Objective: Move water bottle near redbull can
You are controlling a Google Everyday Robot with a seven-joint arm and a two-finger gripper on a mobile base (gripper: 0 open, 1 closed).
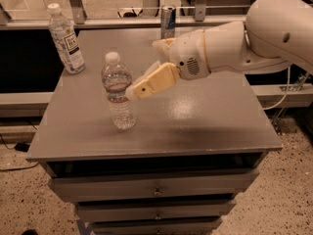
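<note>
The water bottle (118, 91), clear ribbed plastic with a white cap and a narrow red-and-blue band, stands upright left of centre on the grey cabinet top (195, 121). The redbull can (167, 21), slim and blue-and-silver, stands upright at the far edge, behind the arm. My gripper (135, 85) reaches in from the right at the bottle's label height. Its tan fingertips (142, 88) are right at the bottle's right side. It looks open and holds nothing.
A second clear bottle with a large white printed label (67, 39) stands at the far left corner. The white arm (234, 43) spans the right half above the top. Drawers (156, 190) lie below the front edge.
</note>
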